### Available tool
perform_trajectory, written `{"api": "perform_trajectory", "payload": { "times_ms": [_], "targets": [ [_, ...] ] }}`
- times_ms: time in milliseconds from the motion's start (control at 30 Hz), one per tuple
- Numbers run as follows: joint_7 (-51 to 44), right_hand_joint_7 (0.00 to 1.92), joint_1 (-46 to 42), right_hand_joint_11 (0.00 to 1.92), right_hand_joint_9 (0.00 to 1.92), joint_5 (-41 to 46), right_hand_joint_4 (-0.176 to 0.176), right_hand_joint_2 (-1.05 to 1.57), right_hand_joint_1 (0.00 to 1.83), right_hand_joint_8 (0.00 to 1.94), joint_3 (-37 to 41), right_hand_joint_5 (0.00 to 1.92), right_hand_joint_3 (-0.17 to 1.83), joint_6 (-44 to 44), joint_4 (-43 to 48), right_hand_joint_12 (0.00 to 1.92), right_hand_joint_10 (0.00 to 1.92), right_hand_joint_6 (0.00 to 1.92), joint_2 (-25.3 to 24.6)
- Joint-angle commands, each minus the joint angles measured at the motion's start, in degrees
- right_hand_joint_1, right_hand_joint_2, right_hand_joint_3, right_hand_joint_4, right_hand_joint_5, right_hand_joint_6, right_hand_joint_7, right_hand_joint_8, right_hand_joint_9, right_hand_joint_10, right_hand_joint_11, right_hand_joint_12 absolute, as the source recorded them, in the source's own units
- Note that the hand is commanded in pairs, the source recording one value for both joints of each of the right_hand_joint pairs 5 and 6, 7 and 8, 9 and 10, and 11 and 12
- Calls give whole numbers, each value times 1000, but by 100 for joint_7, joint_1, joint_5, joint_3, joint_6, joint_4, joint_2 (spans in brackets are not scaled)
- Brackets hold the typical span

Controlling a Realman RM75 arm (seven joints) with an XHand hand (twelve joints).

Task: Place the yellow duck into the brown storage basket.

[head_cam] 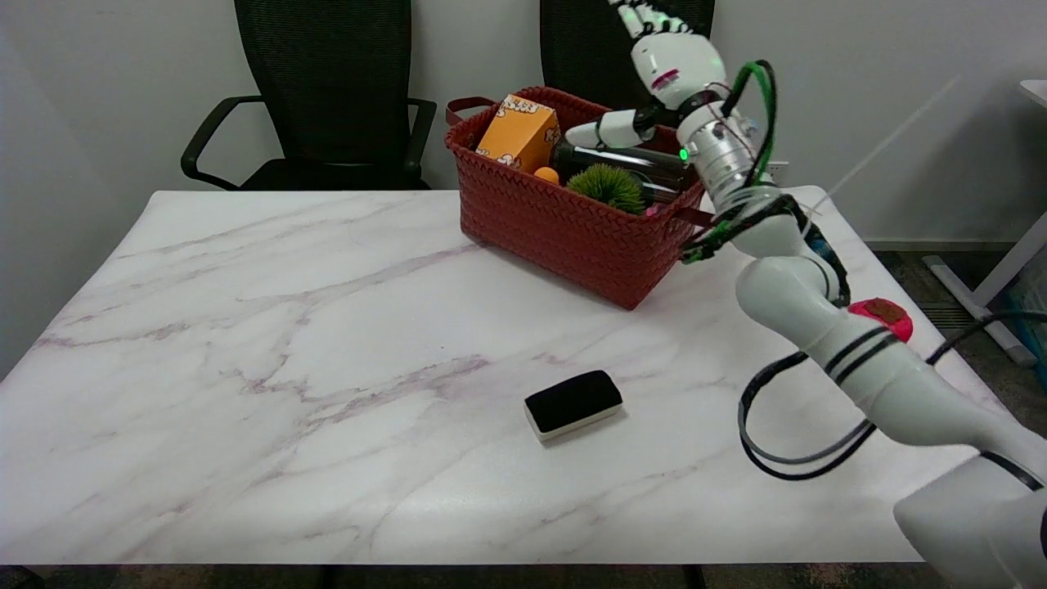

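The brown woven basket (556, 225) stands at the table's far side. Inside it, only a small orange-yellow bit of the duck (546, 174) shows, low between an orange box (519, 133) and a green spiky ball (606, 186). My right hand (654, 65) hangs in the air above the basket's far right corner, fingers spread and holding nothing. Its thumb points left over a dark bottle (622, 159) lying in the basket. The fingertips run off the top of the picture.
A black-topped eraser block (572, 403) lies on the marble table (286, 368) in front of the basket. A pink round object (882, 315) sits at the table's right edge behind my arm. Two black chairs stand behind the table.
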Motion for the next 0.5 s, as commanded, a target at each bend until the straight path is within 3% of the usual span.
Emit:
{"api": "perform_trajectory", "payload": {
  "times_ms": [33, 267, 500],
  "targets": [
    [-2147, 47, -2351, 316, 156, 806, 0, 679, 774, 47, 910, 34, -175, 2302, 2388, 316, 156, 34, 164],
    [-2381, 88, -2948, 361, 194, 240, 0, 605, 880, 88, 859, 56, -175, 3025, 2770, 361, 194, 56, 41],
    [-2726, 112, -3097, 375, 216, 8, 0, 656, 974, 112, 160, 70, -175, 3976, 2869, 375, 216, 70, 5]
  ]
}}
